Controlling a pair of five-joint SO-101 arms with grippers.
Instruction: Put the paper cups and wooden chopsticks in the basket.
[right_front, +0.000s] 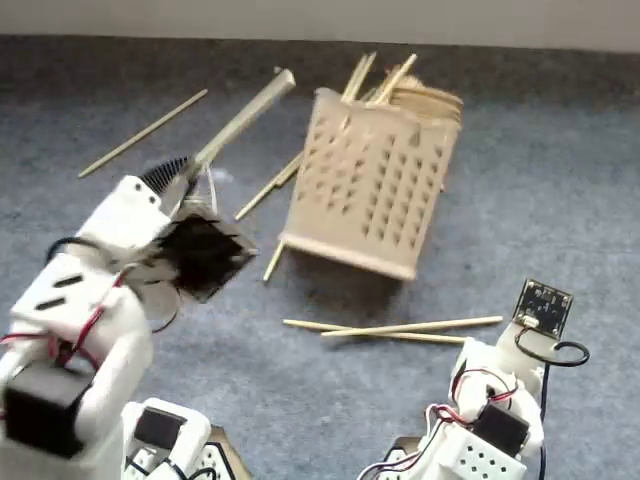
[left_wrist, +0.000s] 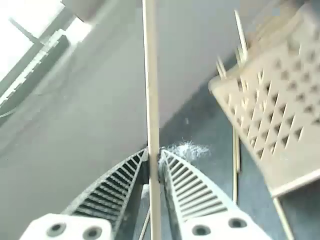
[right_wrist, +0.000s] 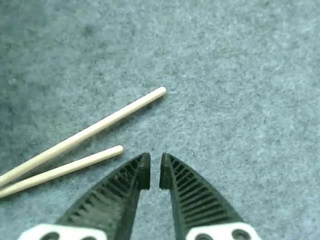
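A beige perforated basket lies tilted on the grey carpet. Several chopsticks and what look like stacked paper cup rims stick out of its far end. My left gripper is shut on a wooden chopstick, held in the air left of the basket and pointing toward its far end. My right gripper hovers just above the carpet, fingers almost together with nothing between them. The ends of two chopsticks lie just beside it.
One loose chopstick lies on the carpet at the far left. More chopsticks lie against and under the basket's left side. A pale wall runs along the back edge of the carpet.
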